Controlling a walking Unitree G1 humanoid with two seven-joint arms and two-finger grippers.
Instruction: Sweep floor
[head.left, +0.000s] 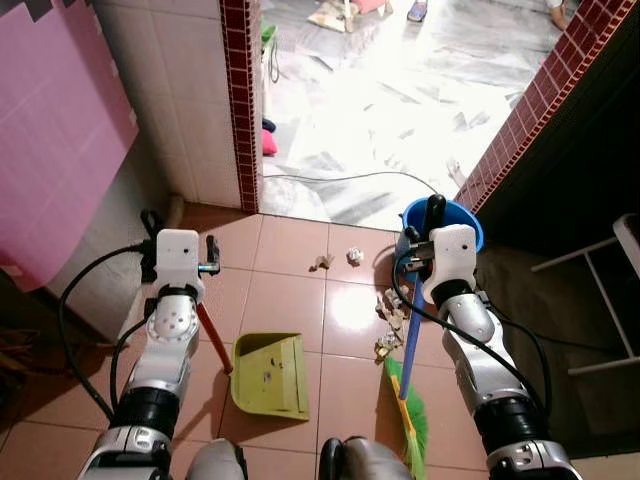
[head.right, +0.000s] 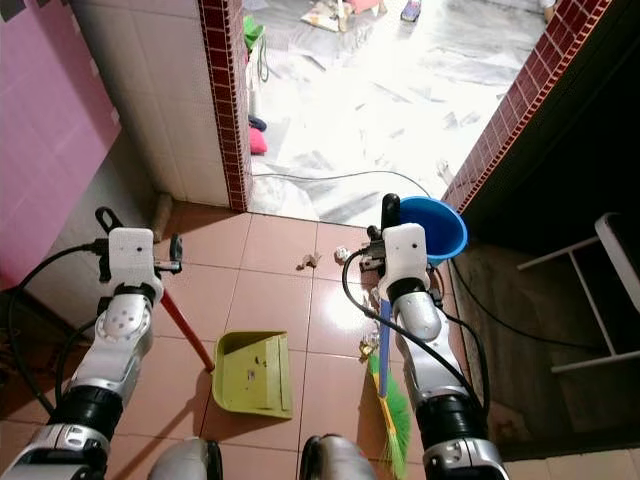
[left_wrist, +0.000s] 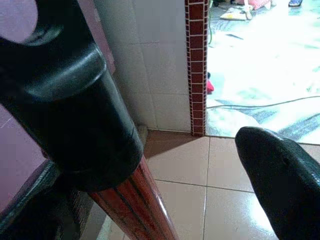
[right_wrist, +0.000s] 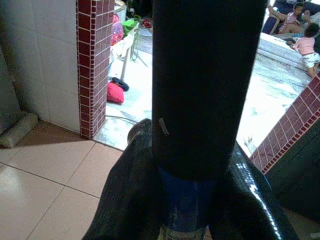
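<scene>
While broom (head.left: 408, 345) bristles run off-frame, right gripper (right_wrist: 192, 200) clasps it; left gripper (head.left: 180, 245) is open around dustpan handle (head.left: 213, 338)

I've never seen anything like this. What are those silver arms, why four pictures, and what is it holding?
You see a humanoid robot from its own cameras. The two wide pictures come from its head, looking down; the two close-ups come from its wrists. Its left gripper is open around the red handle of a green dustpan resting on the tiled floor. Its right gripper is shut on a broom with a blue handle and green bristles. Crumpled paper scraps lie ahead, near a blue bucket.
</scene>
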